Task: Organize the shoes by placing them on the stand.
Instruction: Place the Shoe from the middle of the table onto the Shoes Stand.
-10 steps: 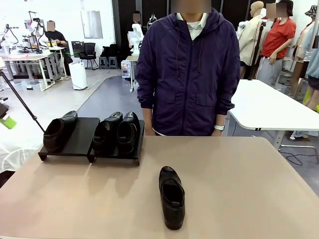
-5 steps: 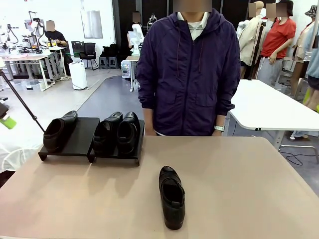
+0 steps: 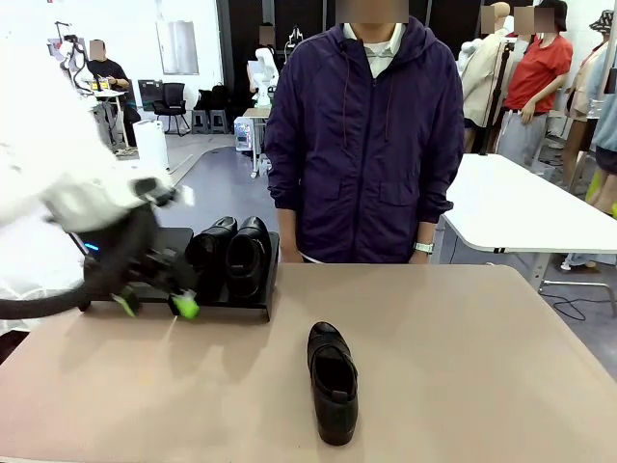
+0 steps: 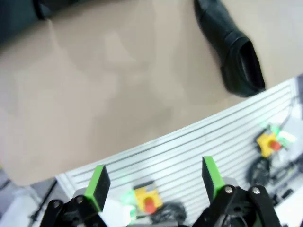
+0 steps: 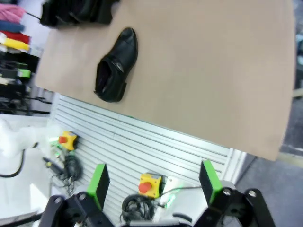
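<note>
One black loafer lies alone on the beige table near its front edge, toe pointing toward the person. Two more shoes sit side by side on the right platform of the black stand. My left gripper, blurred, hangs open in front of the stand's left platform and hides most of it. In the left wrist view the gripper is open and holds nothing, with the lone loafer far off at the upper right. My right gripper is open and holds nothing, high above the loafer and the stand.
A person in a purple jacket stands at the table's far edge, arms down. The beige tabletop is bare to the right of the lone loafer. A ribbed white panel with emergency-stop buttons lies below the table's near edge.
My left arm has swung into the front view from the left and now covers the left platform and the shoe that showed there. The shoes and the person have not moved.
</note>
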Controlling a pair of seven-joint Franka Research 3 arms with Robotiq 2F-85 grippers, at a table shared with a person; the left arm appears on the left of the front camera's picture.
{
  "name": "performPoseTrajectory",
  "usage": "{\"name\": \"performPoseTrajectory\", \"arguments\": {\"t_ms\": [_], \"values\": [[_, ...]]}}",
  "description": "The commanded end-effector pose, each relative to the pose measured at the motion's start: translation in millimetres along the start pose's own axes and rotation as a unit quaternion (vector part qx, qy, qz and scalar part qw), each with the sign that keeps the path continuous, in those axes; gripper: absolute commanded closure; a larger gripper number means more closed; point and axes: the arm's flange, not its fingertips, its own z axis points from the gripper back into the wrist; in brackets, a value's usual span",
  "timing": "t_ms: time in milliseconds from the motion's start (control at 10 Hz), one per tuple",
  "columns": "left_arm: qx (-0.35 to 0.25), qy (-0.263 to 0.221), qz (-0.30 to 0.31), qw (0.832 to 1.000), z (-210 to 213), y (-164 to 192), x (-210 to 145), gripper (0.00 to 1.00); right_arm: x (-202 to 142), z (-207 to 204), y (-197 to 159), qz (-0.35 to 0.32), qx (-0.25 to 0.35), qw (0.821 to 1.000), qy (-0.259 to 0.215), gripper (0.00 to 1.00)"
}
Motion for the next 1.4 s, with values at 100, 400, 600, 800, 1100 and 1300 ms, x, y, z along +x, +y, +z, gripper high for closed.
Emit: {"name": "performPoseTrajectory", "arguments": {"t_ms": [100, 400, 600, 800, 1100, 1300], "values": [[0.027, -0.016, 0.077, 0.997, -52, -77, 24, 0.00, 3, 2, 3, -0.003, 0.008, 1.000, -0.001, 0.00], [0.037, -0.019, 0.154, 0.987, -103, -137, 27, 0.00, 3, 2, 3, -0.003, 0.008, 1.000, -0.001, 0.00], [0.011, 0.012, 0.164, 0.986, -88, -129, 49, 0.00, 3, 2, 3, -0.003, 0.008, 1.000, -0.001, 0.00], [0.023, -0.010, 0.147, 0.989, -108, -139, 20, 0.00, 3, 2, 3, -0.003, 0.008, 1.000, -0.001, 0.00], [0.016, 0.002, 0.149, 0.989, -109, -142, 26, 0.00, 3, 2, 3, -0.003, 0.008, 1.000, -0.001, 0.00], [-0.002, -0.011, 0.101, 0.995, -135, -149, 42, 0.00, 3, 2, 3, -0.003, 0.008, 1.000, -0.001, 0.00]]}}
